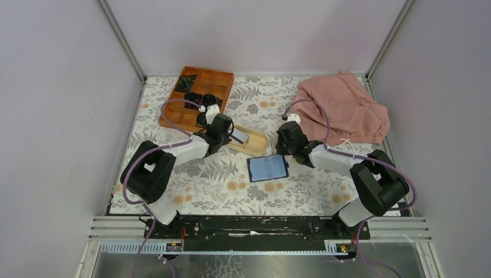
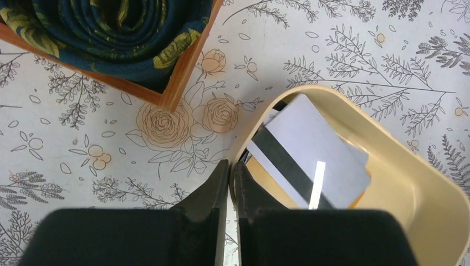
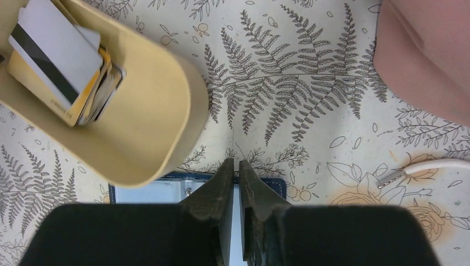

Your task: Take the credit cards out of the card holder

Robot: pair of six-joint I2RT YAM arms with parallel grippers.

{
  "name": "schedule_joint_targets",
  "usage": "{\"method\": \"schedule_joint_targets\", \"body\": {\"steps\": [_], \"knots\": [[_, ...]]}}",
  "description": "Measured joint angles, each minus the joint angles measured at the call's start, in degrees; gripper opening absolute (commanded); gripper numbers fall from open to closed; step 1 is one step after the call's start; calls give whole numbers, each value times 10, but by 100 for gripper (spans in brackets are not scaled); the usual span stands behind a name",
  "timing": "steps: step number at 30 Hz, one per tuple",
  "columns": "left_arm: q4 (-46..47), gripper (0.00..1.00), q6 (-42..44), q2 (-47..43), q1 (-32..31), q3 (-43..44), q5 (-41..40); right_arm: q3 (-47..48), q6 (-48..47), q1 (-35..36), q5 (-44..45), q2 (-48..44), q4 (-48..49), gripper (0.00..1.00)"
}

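1. Closest in, the left gripper [image 2: 230, 164] hangs at the rim of the beige dish [image 2: 413, 188], its jaws all but pressed together with the rim between them.
2. Inside that dish the credit cards [image 2: 310, 155] lie in a loose stack, with a pale one with a black stripe on top.
3. Across from it, the right gripper [image 3: 237, 162] hovers above the far edge of the card holder [image 3: 161, 193], jaws likewise nearly touching but empty.
4. That card holder lies open on the floral table [image 1: 220, 174], pale blue inside up, just beside the dish.
5. Further back sit a wooden tray [image 1: 229, 87] on the left and a pink cloth [image 1: 344, 107] on the right.
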Motion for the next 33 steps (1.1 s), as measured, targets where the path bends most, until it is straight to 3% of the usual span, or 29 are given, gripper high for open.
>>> {"method": "schedule_joint_targets", "body": {"steps": [5,15,17,21,29,32,33], "knots": [[14,0,-19,-22,0,-32,-4,0,0,0,-10,12,8,14],[53,2,-83,-61,-2,-92,-6,44,6,0,-64,87,29,11],[53,21,-87,-62,-2,-93,-7,44,11,3,-74,90,32,12],[49,46,-94,-71,-3,-99,-7,42,18,10,-86,90,46,12],[47,60,-105,-81,-7,-101,-7,35,24,12,-99,101,57,12],[45,78,-106,-91,-15,-103,-15,35,26,12,-102,102,56,12],[46,89,-106,-104,-21,-108,-19,33,26,12,-102,99,57,12]]}}
